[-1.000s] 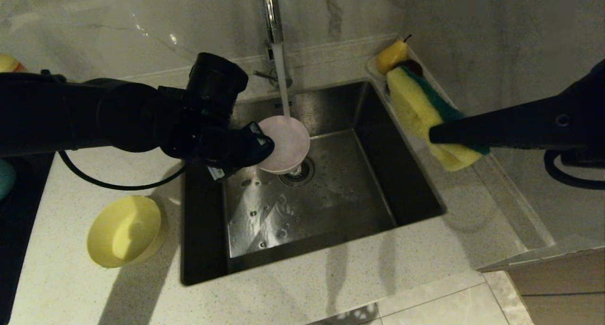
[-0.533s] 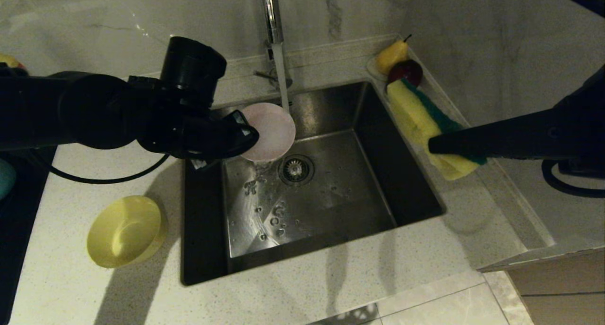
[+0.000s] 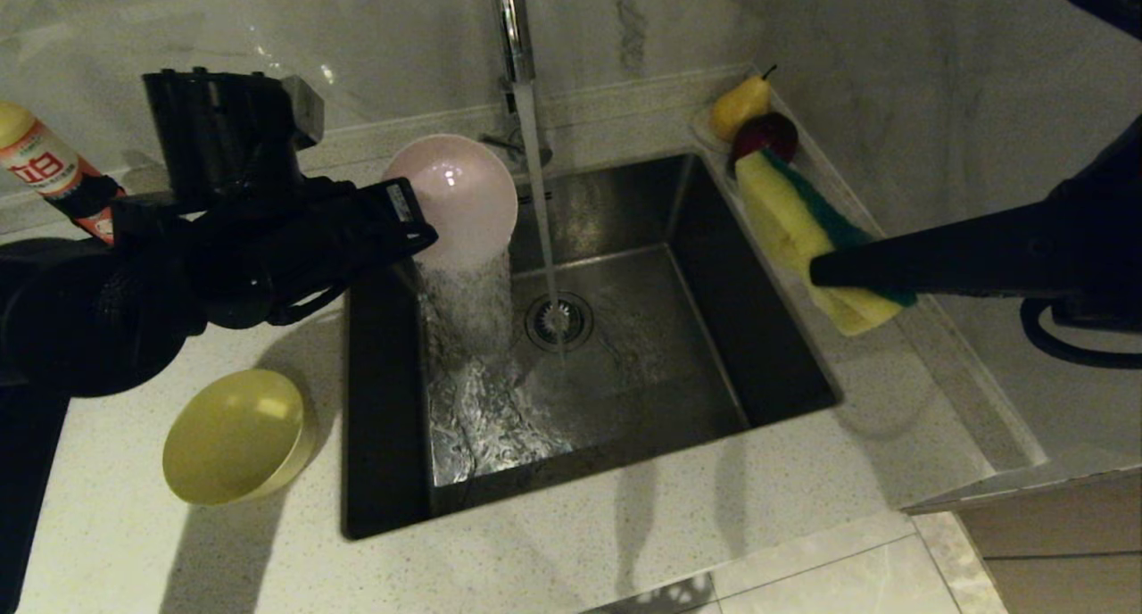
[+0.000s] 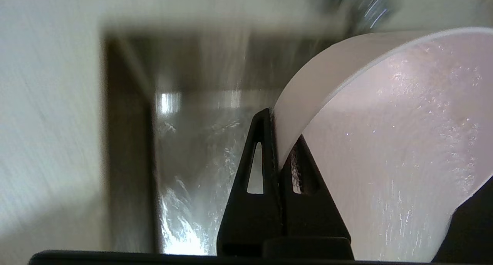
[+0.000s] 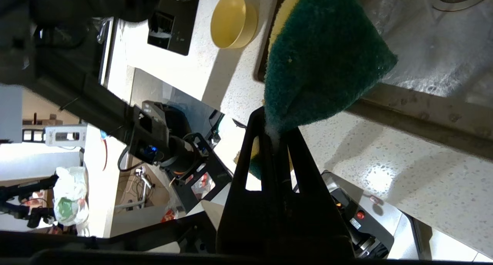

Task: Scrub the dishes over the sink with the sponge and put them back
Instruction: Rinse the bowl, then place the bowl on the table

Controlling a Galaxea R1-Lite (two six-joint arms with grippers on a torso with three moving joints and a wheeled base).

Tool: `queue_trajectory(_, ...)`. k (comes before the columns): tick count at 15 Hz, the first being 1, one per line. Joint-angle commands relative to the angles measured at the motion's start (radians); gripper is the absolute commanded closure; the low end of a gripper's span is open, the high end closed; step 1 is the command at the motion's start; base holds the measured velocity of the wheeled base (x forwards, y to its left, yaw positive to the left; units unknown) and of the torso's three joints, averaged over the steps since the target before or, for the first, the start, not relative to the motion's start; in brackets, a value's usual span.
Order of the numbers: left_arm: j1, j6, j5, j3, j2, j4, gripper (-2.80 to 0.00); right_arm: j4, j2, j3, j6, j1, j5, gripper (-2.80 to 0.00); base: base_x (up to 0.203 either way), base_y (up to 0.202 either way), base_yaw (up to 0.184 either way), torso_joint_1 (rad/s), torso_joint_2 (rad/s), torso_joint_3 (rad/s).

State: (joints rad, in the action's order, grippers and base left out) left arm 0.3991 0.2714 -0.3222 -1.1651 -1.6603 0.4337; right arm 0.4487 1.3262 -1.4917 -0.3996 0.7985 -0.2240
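Note:
My left gripper (image 3: 419, 230) (image 4: 278, 136) is shut on the rim of the pale pink bowl (image 3: 455, 199) (image 4: 393, 141), holding it tipped over the left side of the sink (image 3: 767, 346); water pours out of it into the basin. My right gripper (image 3: 816, 264) (image 5: 275, 128) is shut on the sponge (image 3: 790, 226) (image 5: 323, 53), yellow foam with a green face, held above the sink's right rim. The yellow bowl (image 3: 236, 435) (image 5: 231, 20) stands on the counter left of the sink. No light blue bowl is in view.
The tap (image 3: 510, 25) runs a thin stream down to the drain strainer (image 3: 558, 319). A pear (image 3: 739, 103) and a dark red fruit (image 3: 765, 132) sit at the sink's back right corner. A bottle (image 3: 40, 163) stands at the far left, and a dark hob (image 3: 27, 471) borders the counter.
My left arm has lifted the pink bowl up and to the left, away from the tap stream, and rolled it, so water now spills from it. The right arm has stayed still.

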Motion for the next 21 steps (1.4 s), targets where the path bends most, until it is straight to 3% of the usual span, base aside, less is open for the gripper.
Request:
queue_trajectory(1,-0.002,-0.069,0.005,0.117,0.056,0.270,0.00,0.002,0.005,0.001,-0.004,-0.007,-0.002,0.00,0.000,0.000,0.000,0.000,0.00,0.000)
queue_trajectory(7,-0.004,-0.320,0.012,0.274,0.073,0.678,0.00,0.004,-0.004,0.015,-0.007,-0.013,-0.002,0.00,0.000,0.000,0.000,0.000,0.00,0.000)
queue_trajectory(10,-0.008,-0.342,0.036,0.279,0.105,0.768,0.00,0.004,0.011,0.002,-0.004,-0.012,-0.002,0.00,0.000,0.000,0.000,0.000,0.00,0.000)
queue_trajectory(15,-0.006,-0.416,0.144,0.322,0.217,0.793,0.00,0.002,0.033,0.014,-0.004,-0.025,-0.002,0.00,0.000,0.000,0.000,0.000,0.00,0.000)
queue_trajectory(19,-0.008,-0.411,0.133,0.332,0.220,0.774,0.00,0.002,0.035,0.014,-0.005,-0.027,-0.006,0.00,0.000,0.000,0.000,0.000,0.00,0.000)
queue_trajectory(21,-0.008,-0.409,0.096,0.335,0.231,0.662,0.00,0.002,0.035,0.013,-0.006,-0.028,-0.005,0.00,0.000,0.000,0.000,0.000,0.00,0.000)
